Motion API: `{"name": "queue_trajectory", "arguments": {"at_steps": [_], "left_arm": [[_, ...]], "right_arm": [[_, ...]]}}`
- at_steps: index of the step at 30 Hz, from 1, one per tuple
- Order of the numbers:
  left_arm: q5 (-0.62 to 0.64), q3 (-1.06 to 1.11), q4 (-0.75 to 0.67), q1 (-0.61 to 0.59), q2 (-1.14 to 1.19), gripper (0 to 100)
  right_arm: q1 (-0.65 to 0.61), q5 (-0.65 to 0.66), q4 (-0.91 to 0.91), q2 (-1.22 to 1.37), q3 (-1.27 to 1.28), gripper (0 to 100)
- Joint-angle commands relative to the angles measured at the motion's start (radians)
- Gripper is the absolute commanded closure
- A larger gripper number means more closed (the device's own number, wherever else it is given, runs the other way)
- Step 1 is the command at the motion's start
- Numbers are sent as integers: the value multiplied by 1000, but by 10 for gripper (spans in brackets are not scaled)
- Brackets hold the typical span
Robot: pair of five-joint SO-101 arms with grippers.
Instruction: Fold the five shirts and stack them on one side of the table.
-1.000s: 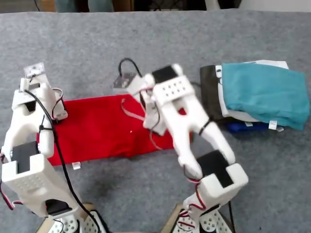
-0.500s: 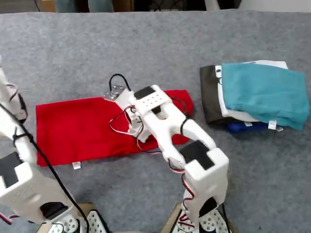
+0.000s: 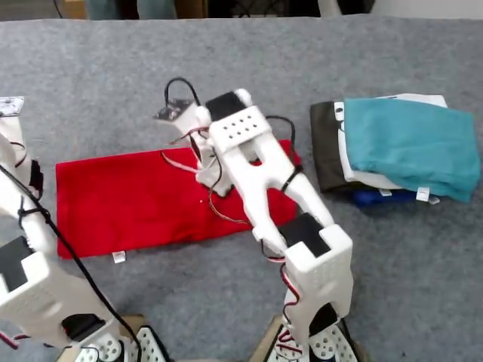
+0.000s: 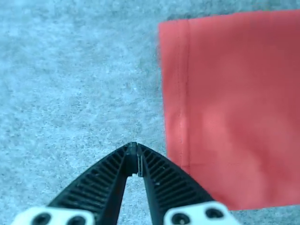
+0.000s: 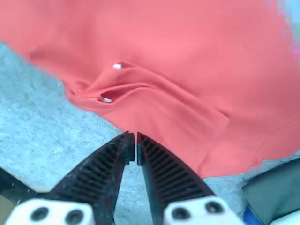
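Lying flat on the tabletop, left of centre: red shirt (image 3: 151, 200), white tag (image 3: 118, 257) (print unreadable) at its hem. Hovering pinched together, empty: left gripper (image 4: 133, 157) just off its short edge, right gripper (image 5: 131, 140) over it. Sitting at the right edge: folded stack (image 3: 400, 151), teal on top.

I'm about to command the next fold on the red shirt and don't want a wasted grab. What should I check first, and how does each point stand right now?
1. Both grippers empty: ok. The left gripper and the right gripper hold nothing.
2. Fingers open for a grasp: not ok. Both pairs are shut.
3. Left gripper at the cloth's edge: ok. It is over bare table, beside the hemmed end of the red shirt.
4. Red shirt smooth: not ok. Wrinkles lie near the right gripper.
5. Stack of folded shirts apart from the red shirt: ok. A strip of table shows between them.
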Motion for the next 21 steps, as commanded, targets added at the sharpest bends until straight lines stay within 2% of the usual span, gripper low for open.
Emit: {"name": "queue_trajectory", "arguments": {"at_steps": [1,5,8,12,16,19,21], "left_arm": [[-9,-7,-6,7,-15,941],[-8,-12,-3,10,63,805],[0,-19,32,12,112,747],[98,-77,40,5,189,739],[109,-136,64,22,313,744],[147,-240,160,25,414,746],[183,-351,235,24,477,791]], "right_arm": [[15,-2,18,-2,-61,977],[15,-3,17,-4,4,977],[14,-5,15,-4,59,977],[14,-8,-20,-10,114,976],[11,-9,-25,-10,119,976],[11,-9,-23,-10,117,976],[11,-9,-23,-10,117,976]]}}
